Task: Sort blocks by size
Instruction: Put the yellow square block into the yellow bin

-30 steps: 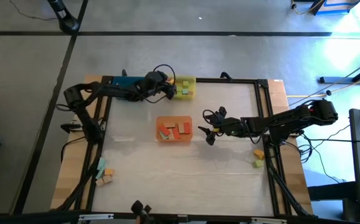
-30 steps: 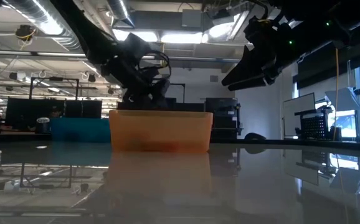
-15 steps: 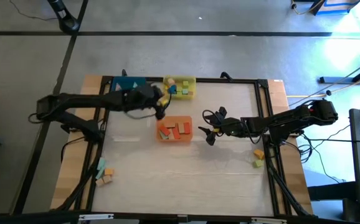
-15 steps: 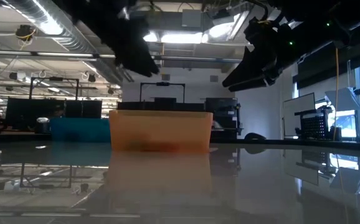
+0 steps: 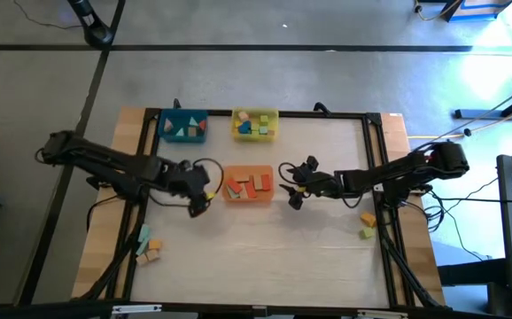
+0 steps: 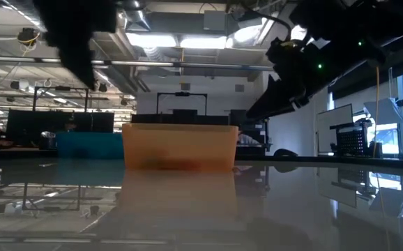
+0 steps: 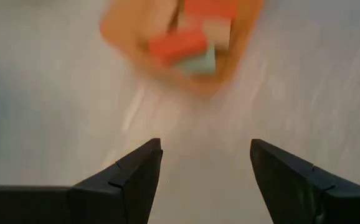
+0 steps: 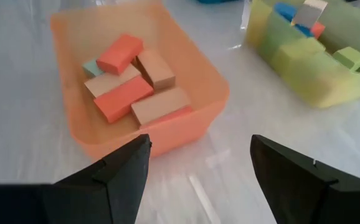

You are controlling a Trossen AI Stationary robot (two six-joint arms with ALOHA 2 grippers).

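Three trays sit on your counter (image 5: 265, 257): a blue tray (image 5: 183, 127) and a yellow tray (image 5: 256, 125) side by side at the far edge, and an orange tray (image 5: 248, 184) nearer the middle. Each holds blocks. In the orange tray you can see red, wood-coloured and one pale green block (image 8: 91, 68), lying loose against one another. The yellow tray carries blue, green and red pieces; the blue tray shows a few wedge shapes.

More blocks lie outside the trays: a small cluster (image 5: 147, 246) at the counter's near left edge and a pair (image 5: 367, 225) at the right edge.

Your left pincer (image 5: 197, 199) hangs just beside the orange tray's left side, fingers apart, nothing between them. Your right pincer (image 5: 293, 186) hangs just to the tray's right, also spread and empty; its wrist view looks straight into the orange tray with the yellow one behind.

From the low view, both arms are above the counter, clear of it.
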